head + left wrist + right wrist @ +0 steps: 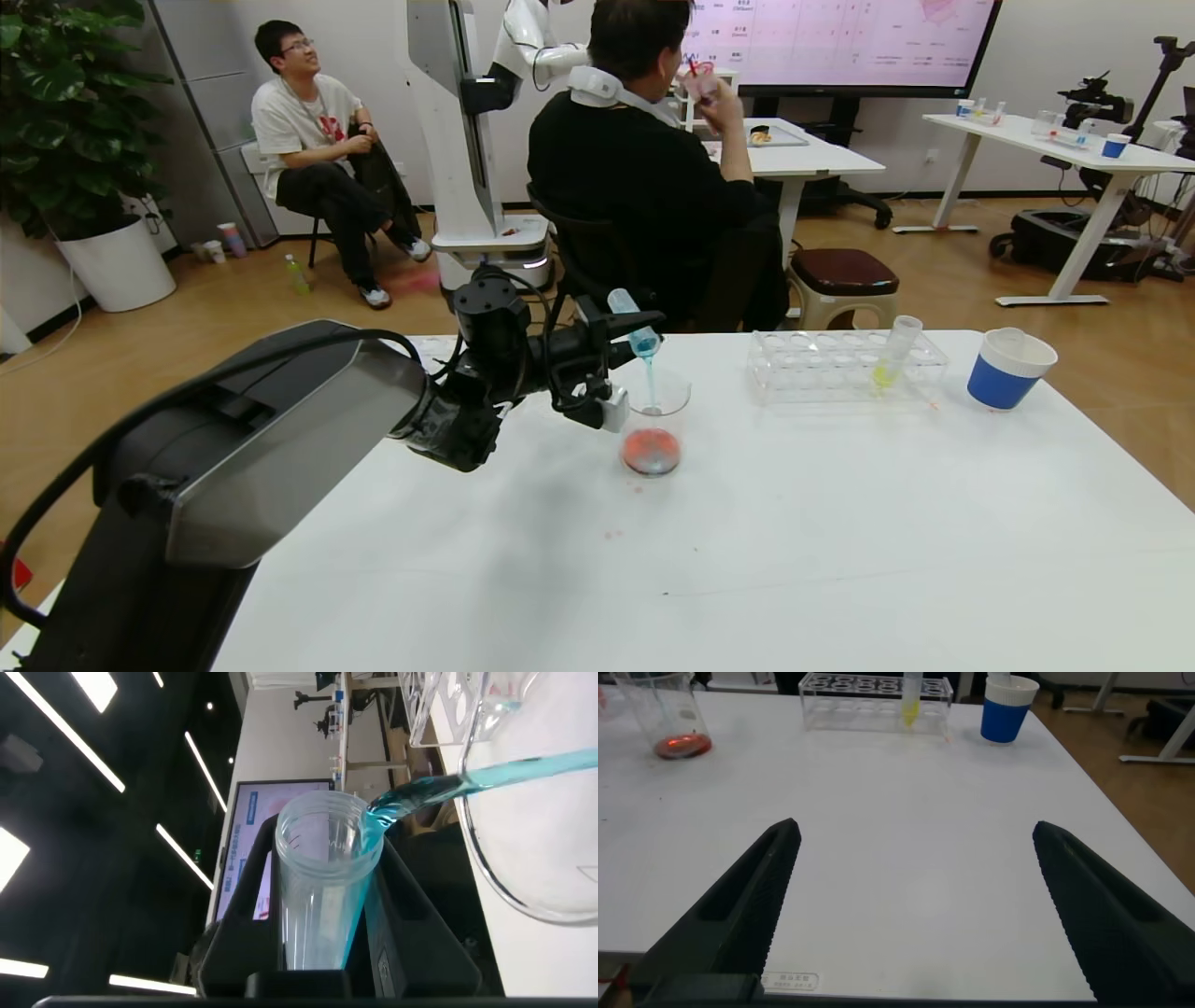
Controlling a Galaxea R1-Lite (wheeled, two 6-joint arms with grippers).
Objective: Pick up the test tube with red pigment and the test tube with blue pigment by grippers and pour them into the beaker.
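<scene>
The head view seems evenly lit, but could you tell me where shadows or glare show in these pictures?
Head view: the left gripper casts a soft shadow on the table beside the beaker. Left wrist view: bright ceiling strips streak behind the blue tube. Right wrist view: even light, no glare.

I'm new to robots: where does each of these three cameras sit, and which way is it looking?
Head view: from the robot's head, down over the white table; shows the left arm, its left gripper tipping the test tube with blue pigment over the beaker.
Left wrist view: on the left wrist, along the tube's mouth as blue liquid streams out.
Right wrist view: on the right wrist, low over the table; the right gripper is open.
Shared: head and right wrist views both show the beaker with red liquid.
</scene>
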